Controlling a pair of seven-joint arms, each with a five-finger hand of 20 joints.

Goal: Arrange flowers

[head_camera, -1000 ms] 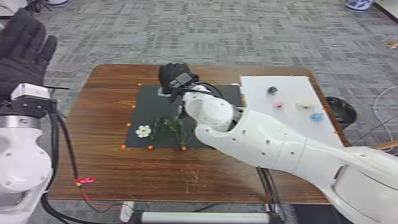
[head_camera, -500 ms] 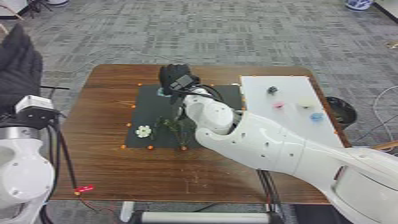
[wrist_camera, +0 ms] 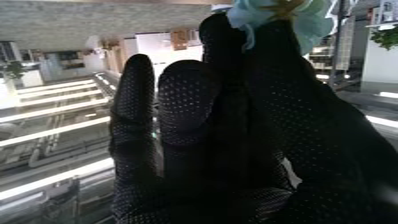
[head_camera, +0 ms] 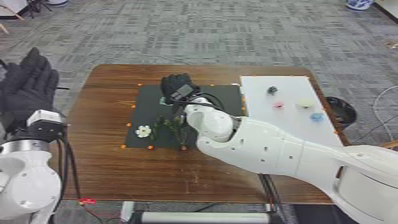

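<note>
Brown worktop (head_camera: 124,175), grey floor (head_camera: 222,40) around — right robot hand (head_camera: 178,85) pinching a blue flower (wrist_camera: 309,17) over the dark mat (head_camera: 147,111), left robot hand (head_camera: 31,95) straight-fingered beside the left edge.

Pale blue flower (wrist_camera: 286,15) — cropped by the right wrist view's edge. Green stems (head_camera: 178,128), head view's seven o'clock — seemingly blurred together.

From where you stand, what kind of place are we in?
It looks like a robot lab or workshop: there are two white robot arms, a brown wooden table with orange dots, and grey patterned carpet like an office's.
</note>
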